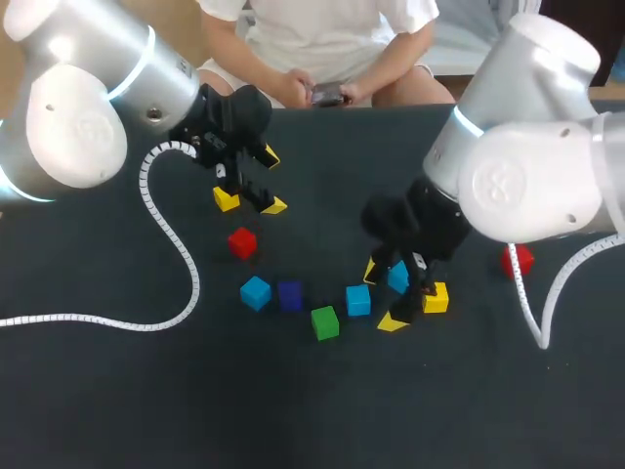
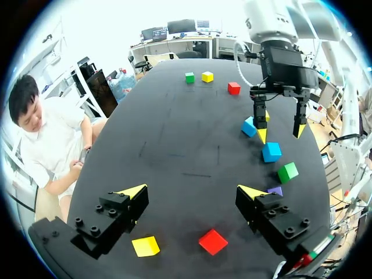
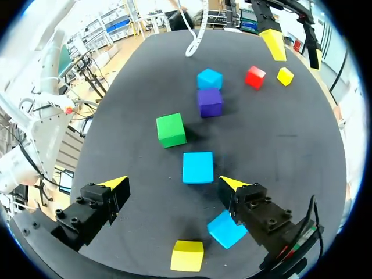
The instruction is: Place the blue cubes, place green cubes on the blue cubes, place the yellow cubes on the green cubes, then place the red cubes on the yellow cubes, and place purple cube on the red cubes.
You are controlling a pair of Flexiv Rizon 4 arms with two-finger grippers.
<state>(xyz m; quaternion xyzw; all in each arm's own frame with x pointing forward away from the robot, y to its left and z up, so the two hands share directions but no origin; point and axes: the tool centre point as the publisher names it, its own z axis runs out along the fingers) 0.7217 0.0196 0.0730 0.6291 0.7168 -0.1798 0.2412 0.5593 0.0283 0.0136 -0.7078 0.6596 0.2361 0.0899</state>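
Yellow-tipped left claw (image 1: 272, 181): spread, empty, well left of green cube (image 1: 324, 322).
Blue cube (image 1: 358, 300): on bench (image 1: 117, 391), just right of green cube.
Right claw (image 1: 382, 294): spread, empty, the nearer one; target just ahead, toward green cube.

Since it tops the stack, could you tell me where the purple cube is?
In the head view, the small purple cube sits left of centre, between a blue cube and a green cube.

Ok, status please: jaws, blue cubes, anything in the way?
Both jaws open, empty. Blue cube just ahead of right jaws, second blue cube beside them. Nothing stacked yet. Green cube close beyond, not touching.
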